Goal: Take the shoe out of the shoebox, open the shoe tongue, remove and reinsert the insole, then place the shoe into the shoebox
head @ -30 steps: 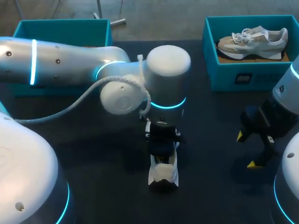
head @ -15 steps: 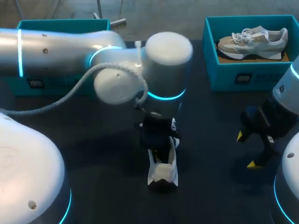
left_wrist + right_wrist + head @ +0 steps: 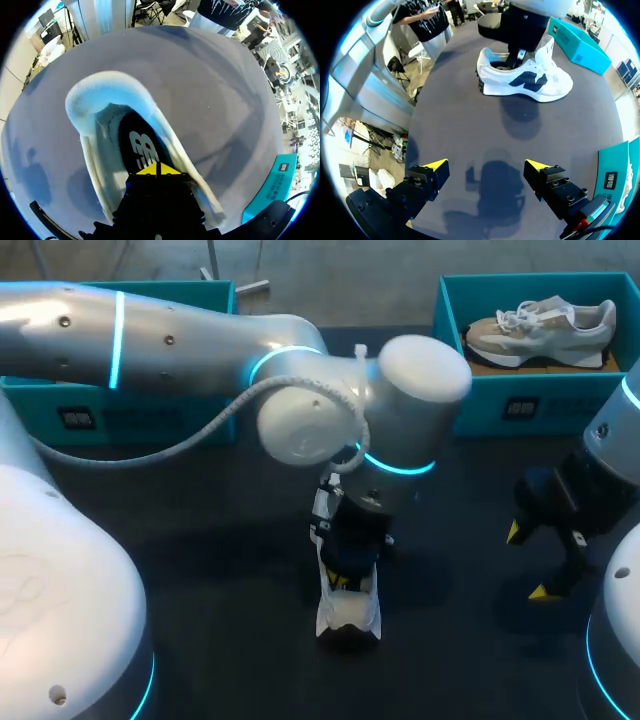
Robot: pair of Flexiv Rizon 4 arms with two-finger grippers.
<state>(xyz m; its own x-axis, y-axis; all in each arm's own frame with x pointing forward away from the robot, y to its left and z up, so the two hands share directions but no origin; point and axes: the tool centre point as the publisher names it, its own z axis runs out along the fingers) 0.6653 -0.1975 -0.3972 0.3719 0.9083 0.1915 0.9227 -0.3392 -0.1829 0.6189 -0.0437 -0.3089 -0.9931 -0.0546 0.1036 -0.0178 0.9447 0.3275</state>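
Left end effector (image 3: 159, 170), tips together, sits inside the sneaker (image 3: 349, 612) at the insole (image 3: 142, 147), seemingly pressing it into place. Right end effector (image 3: 486, 165) hangs aside, fingers apart.

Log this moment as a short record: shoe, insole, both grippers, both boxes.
white shoe: upright on the table, out of any box
insole: dark, lying inside the shoe
left gripper: tips together, down in the shoe's opening; any grip on the insole is not visible
right gripper: open, over bare table, apart from the shoe
right shoebox: holds a second shoe
left shoebox: contents hidden by the left arm
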